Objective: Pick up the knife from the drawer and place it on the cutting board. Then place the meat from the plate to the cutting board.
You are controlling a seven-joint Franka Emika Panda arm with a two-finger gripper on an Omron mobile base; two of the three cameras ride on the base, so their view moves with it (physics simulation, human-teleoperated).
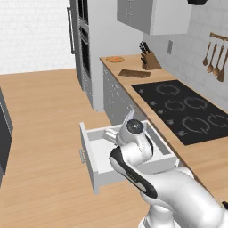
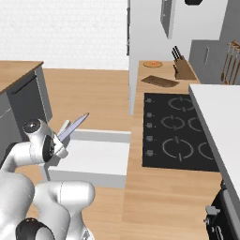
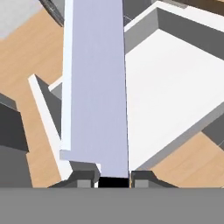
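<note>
Knife [image 2: 74,126] first: in the right base view its silver blade slants up and away from the gripper [image 2: 60,144], above the open drawer [image 2: 93,157]. Beyond the black cooktop [image 2: 180,131], the dark cutting board [image 2: 161,81] lies on the wooden counter [image 2: 164,187], with the round plate [image 2: 153,64] behind it and the knife block [image 2: 183,69] to its right.

From the left base view, the white-lined drawer [image 1: 95,153] stands pulled out from the cabinet, the arm's wrist over it, and the blade tip [image 1: 130,116] pokes up behind the wrist. Cutting board [image 1: 134,74], plate [image 1: 115,59] and knife block [image 1: 149,59] sit at the counter's far end. Something orange, too small to make out, lies on the plate.

Along the hand view, the fingertips [image 3: 83,177] are clenched on the knife near the blade's base, the pale blade [image 3: 96,83] running straight up over the drawer's white floor [image 3: 175,87].
</note>
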